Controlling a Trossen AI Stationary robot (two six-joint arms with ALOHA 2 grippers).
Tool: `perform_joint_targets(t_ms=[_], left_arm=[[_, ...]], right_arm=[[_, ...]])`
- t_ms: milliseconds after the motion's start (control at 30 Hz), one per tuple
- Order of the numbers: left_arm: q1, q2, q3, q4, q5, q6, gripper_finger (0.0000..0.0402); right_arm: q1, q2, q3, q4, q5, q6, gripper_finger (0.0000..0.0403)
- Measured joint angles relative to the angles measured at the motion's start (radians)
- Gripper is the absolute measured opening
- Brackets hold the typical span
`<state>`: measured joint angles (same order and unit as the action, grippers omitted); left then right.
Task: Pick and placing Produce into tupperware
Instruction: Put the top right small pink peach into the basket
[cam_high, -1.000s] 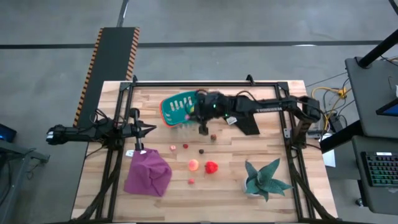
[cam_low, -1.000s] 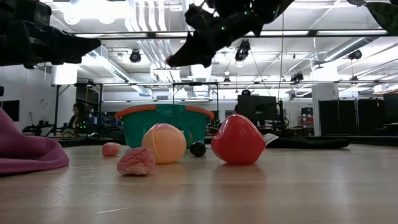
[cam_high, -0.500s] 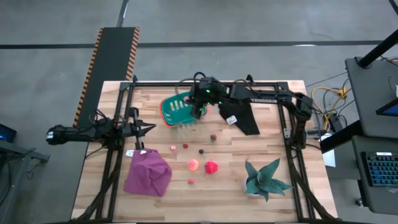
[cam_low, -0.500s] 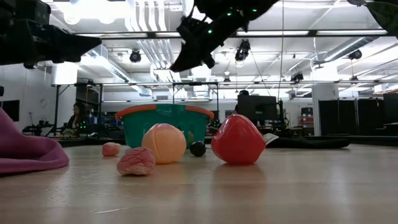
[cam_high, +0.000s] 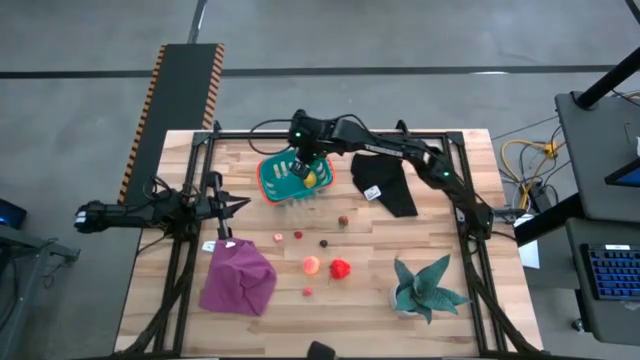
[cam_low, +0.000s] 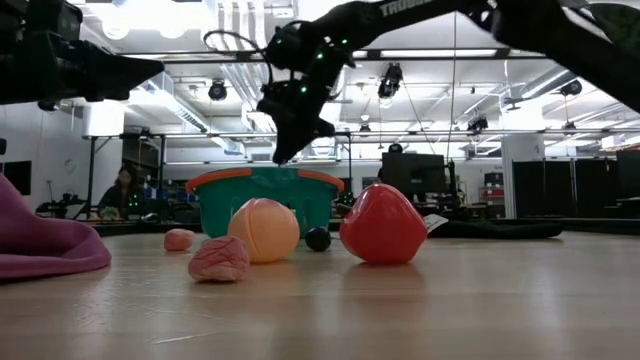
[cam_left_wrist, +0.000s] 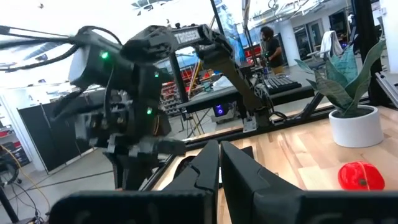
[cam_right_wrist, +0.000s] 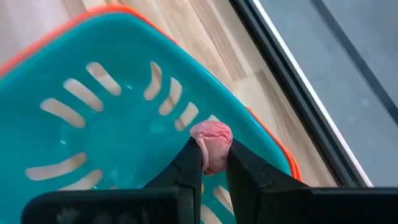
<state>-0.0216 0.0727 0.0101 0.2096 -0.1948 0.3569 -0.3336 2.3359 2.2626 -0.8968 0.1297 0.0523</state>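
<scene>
The teal tupperware (cam_high: 285, 178) with an orange rim stands on the table's far middle; a yellow piece (cam_high: 312, 179) lies in it. My right gripper (cam_right_wrist: 213, 163) hangs over the tupperware (cam_right_wrist: 99, 124), shut on a small pink produce piece (cam_right_wrist: 211, 140). In the low view it (cam_low: 285, 150) is just above the rim (cam_low: 265, 176). Other produce rests on the wood: a red piece (cam_high: 341, 268), an orange one (cam_high: 312, 265), small pink and dark ones (cam_high: 325, 242). My left gripper (cam_left_wrist: 219, 163) waits shut at the table's left side. My right gripper pinches the pink produce piece (cam_right_wrist: 214, 149) between its two fingertips (cam_right_wrist: 194, 163), only at their free ends. The fingers point down, slanting from the table's right side. The piece is lifted clear, above the tupperware's slotted bottom.
A purple cloth (cam_high: 238, 280) lies at the near left, a black cloth (cam_high: 388, 186) right of the tupperware, and a teal spiky plant (cam_high: 428, 288) in a white pot at the near right. A black frame (cam_high: 330, 133) borders the table. A person stands beyond the table.
My right gripper, shut on the pink piece throughout, has swung from beside the tupperware's right end toward the table's far edge, and has come down closer over the tupperware. The produce on the table has stayed put.
</scene>
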Motion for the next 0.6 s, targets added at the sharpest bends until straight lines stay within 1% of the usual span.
perform_joint_targets(t_ms=[133,300,600], left_arm=[[0.000,0.001,0.000,-0.001,-0.001,0.000,0.0002],[0.000,0.001,0.000,-0.001,-0.002,-0.002,0.0002],[0.000,0.001,0.000,-0.002,-0.002,-0.002,0.0002]], right_arm=[[-0.001,0.074,0.094,-0.087,0.007,0.000,0.0044],[-0.003,0.096,0.089,-0.103,0.035,0.000,0.0044],[-0.003,0.102,0.089,-0.140,0.037,-0.004,0.0044]])
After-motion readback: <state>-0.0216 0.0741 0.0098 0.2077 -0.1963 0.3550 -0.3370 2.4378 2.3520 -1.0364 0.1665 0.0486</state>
